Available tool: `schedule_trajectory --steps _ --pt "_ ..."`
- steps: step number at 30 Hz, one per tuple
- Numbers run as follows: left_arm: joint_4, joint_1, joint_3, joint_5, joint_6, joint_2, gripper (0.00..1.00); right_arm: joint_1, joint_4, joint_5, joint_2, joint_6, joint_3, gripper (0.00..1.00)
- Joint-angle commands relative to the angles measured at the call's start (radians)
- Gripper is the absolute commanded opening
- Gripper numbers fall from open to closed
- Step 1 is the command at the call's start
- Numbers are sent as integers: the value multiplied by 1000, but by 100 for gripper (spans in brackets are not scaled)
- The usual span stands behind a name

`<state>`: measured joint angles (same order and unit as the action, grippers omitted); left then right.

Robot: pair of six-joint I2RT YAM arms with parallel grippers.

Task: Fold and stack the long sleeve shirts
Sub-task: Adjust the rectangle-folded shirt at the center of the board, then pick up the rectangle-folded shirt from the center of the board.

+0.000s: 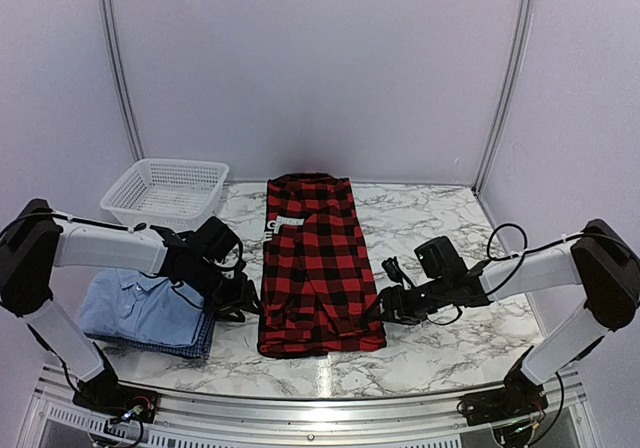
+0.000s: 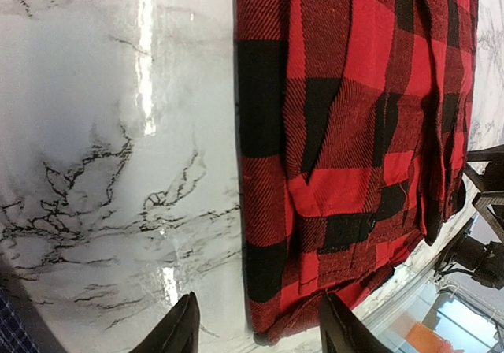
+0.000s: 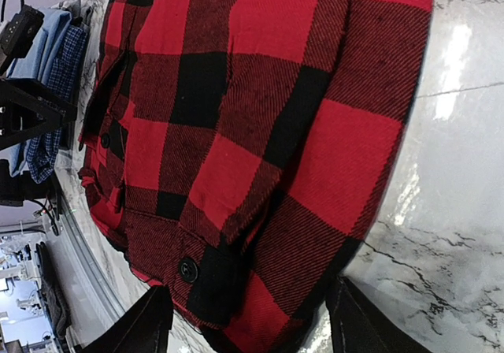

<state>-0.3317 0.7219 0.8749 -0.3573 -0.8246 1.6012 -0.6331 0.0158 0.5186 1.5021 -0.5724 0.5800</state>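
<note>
A: Status on the shirts, going left to right?

B: White mesh basket (image 1: 165, 190) is sitting far left, not part of the job. In front of it, the light blue shirt (image 1: 135, 303) is lying folded on top of the blue checked shirt (image 1: 197, 346). I'm counting two of three as folded and stacked.

A: Left arm?

B: Left gripper (image 2: 260, 310) is hovering at the left edge of the plaid shirt (image 1: 318, 268), toward its near end. Fingers are standing apart, pinching nothing. The cloth edge is running under the gap.

A: And the plaid one itself?

B: It's lying in the middle of the marble table (image 1: 440, 358), just beside the blue stack, apart from it as far as the top view is showing. Sleeves are sitting tucked in, so it's forming one long narrow rectangle, with white lettering showing near its far left. I'm reading that as side folds done, cross fold not yet done.

A: Right arm?

B: Right gripper (image 3: 252, 310) is sitting at the right edge, also toward the near end. Jaws are spread wide, with a buttoned corner of the cloth lying below between them, not clamped.

A: So what's remaining?

B: I'm judging the job as roughly two-thirds along. The plaid shirt is needing its near end folded over toward the collar, then lifting onto the blue pile.
</note>
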Motion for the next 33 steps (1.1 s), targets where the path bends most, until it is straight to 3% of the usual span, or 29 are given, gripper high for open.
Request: schedule_trajectory --steps 1,15,24,33 --pt "-2 10 46 20 20 37 54 -10 -43 -8 21 -5 12 66" --pt "41 65 26 29 -16 103 48 -68 -39 -13 -25 -71 -82 65" --pt "101 81 25 3 -57 138 43 -68 53 35 51 -101 -35 61" --pt "194 81 -17 -45 -119 151 28 -69 127 81 97 -129 -48 50"
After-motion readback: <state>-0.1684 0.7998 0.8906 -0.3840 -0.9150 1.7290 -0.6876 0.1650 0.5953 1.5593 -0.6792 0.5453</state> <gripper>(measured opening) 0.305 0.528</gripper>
